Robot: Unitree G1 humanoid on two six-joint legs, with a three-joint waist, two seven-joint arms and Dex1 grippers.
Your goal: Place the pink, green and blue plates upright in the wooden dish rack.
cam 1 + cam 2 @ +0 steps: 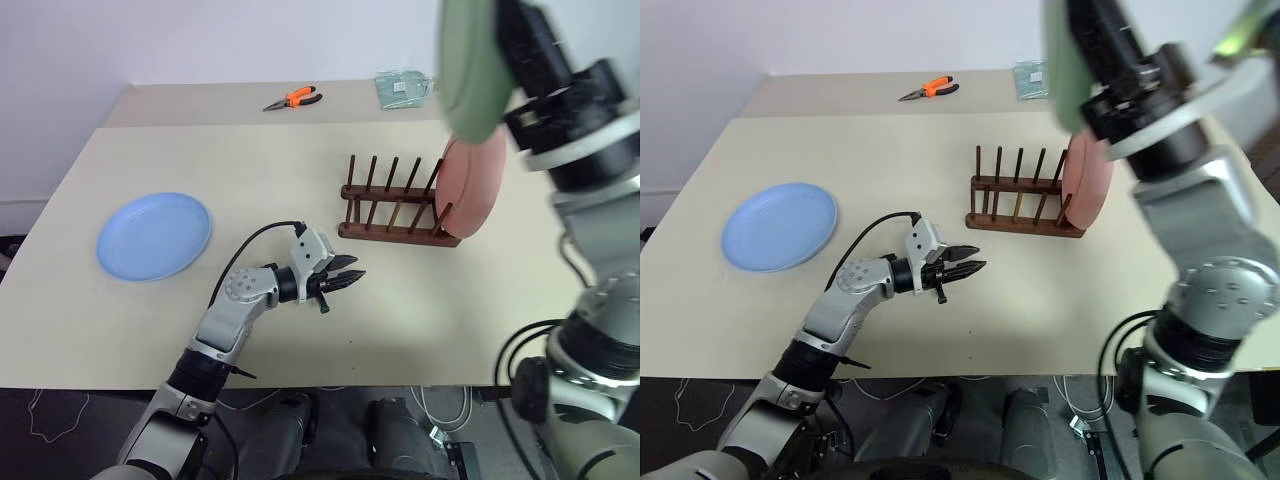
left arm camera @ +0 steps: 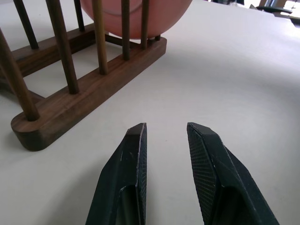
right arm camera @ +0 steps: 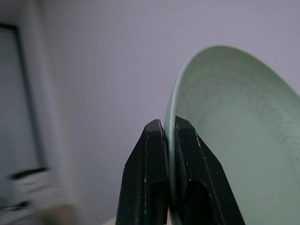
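I'm seeing my right gripper (image 3: 168, 129) fingers pinching the green plate (image 3: 229, 140), blocking the tabletop's (image 1: 250, 160) far corner; left gripper (image 2: 166, 131) fingers are sitting spread beside the wooden dish rack (image 1: 390, 205), where the pink plate (image 1: 472, 188) is standing; orange pliers (image 1: 293, 98) are lying far back.

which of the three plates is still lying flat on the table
The blue plate, flat on the table's left side. The pink plate already stands upright at the right end of the wooden dish rack, and the green plate is pinched in the raised right gripper.

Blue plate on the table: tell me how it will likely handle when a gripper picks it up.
The blue plate looks stiff, like the green plate that keeps its shape pinched at the rim by the right gripper. It lies flat, so getting under its low rim may be awkward. Its smooth face could slip on the table if pushed.
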